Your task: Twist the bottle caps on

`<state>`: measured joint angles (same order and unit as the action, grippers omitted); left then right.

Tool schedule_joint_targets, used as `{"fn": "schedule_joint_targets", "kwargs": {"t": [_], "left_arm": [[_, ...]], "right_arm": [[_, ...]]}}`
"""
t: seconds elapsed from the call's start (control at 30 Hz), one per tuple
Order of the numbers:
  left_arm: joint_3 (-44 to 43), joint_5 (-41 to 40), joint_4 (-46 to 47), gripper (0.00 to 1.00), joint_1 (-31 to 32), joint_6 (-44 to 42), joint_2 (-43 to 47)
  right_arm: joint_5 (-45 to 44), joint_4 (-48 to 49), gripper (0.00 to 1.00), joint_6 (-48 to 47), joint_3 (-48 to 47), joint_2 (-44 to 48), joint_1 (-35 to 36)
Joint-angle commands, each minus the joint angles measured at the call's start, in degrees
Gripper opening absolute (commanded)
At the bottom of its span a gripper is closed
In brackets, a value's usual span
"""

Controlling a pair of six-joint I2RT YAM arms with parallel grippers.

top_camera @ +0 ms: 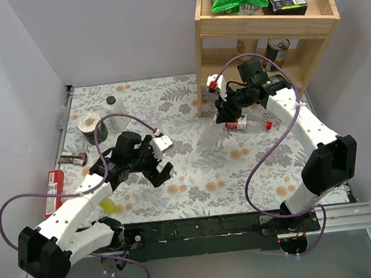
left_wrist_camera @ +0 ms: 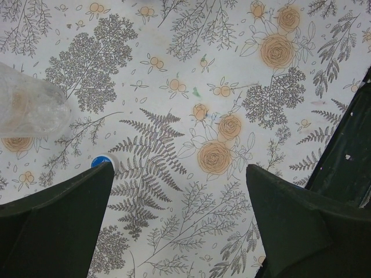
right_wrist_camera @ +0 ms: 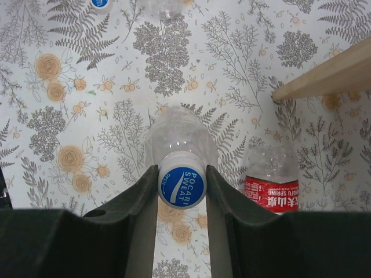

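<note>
right tool (right_wrist_camera: 182, 188) clamped on Pocari cap (right_wrist_camera: 182, 186) of clear bottle (right_wrist_camera: 177, 130), grip seen from right wrist and top, left tool (left_wrist_camera: 179, 169) wide open, nothing held, loose blue cap (left_wrist_camera: 99, 161) just beside it

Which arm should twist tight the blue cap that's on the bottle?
Right. The right gripper is shut on the blue cap sitting on the clear bottle. The left gripper hangs open over the tablecloth, holding nothing.

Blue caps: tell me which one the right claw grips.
The Pocari Sweat cap, on a clear bottle in the right claw. The other blue cap lies loose on the table.
</note>
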<state>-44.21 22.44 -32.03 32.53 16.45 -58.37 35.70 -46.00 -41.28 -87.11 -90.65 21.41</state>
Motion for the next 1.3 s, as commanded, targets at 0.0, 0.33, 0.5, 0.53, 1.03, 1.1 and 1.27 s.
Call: {"fn": "schedule_joint_targets", "kwargs": {"t": [0.0,0.33,0.5,0.53,1.03,1.1,1.27], "left_arm": [[1.23,1.91,1.35,0.98,-0.8,-0.28,1.59],[2.19,2.61,2.59,0.98,-1.77,0.34,1.77],[2.37,2.17,2.5,0.98,-2.21,0.34,2.03],[2.37,2.17,2.41,0.98,-2.3,0.34,2.21],[2.98,2.7,3.12,0.98,-3.62,0.25,2.82],[3.07,3.05,3.12,0.98,-3.71,0.25,2.82],[3.34,3.4,3.2,0.98,-3.97,0.25,3.0]], "right_arm": [[-2.91,-6.29,0.01,-2.05,-5.87,-1.45,0.47],[-8.19,-11.31,0.01,-3.2,-10.19,-3.92,3.99],[-8.54,-10.08,0.07,-3.28,-7.99,-3.92,3.99],[-8.63,-9.99,0.1,-3.28,-7.64,-3.92,3.99],[-6.79,-9.99,0.41,-3.72,-6.76,-3.57,4.26],[-6.79,-9.73,0.51,-3.72,-6.93,-3.48,4.52],[-6.61,-9.55,0.57,-3.81,-7.28,-3.48,4.43]]}}
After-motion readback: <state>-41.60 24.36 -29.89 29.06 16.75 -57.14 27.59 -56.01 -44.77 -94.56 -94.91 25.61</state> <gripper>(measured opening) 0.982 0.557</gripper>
